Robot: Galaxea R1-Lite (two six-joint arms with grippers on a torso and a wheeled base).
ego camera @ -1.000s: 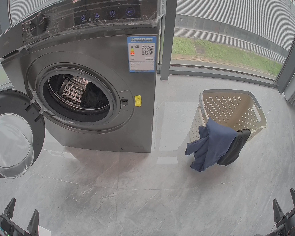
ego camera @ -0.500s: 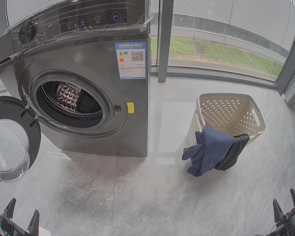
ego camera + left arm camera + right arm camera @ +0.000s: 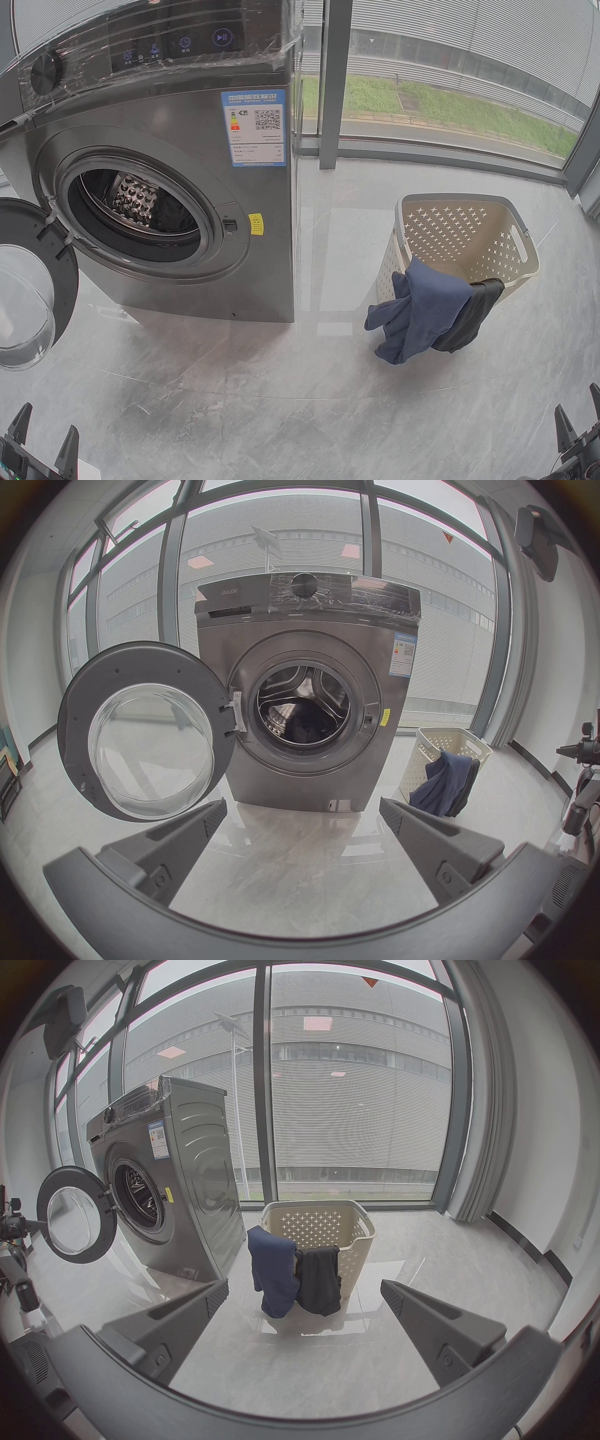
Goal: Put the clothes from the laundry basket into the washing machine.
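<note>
Blue garment (image 3: 273, 1269) and black garment (image 3: 319, 1280) drape the laundry basket (image 3: 320, 1225).

Clothes (image 3: 425, 306) draped over laundry basket (image 3: 464, 199) rim, washing machine (image 3: 250, 187) open

Laundry basket (image 3: 462, 197) right of washing machine (image 3: 156, 119)

In the head view the door (image 3: 31, 275) is cut off at 9 o'clock — the left end effector (image 3: 47, 420) at 7 and right end effector (image 3: 576, 400) at 5 likewise. The blue garment (image 3: 431, 300) half hides the black garment (image 3: 475, 312).
</note>
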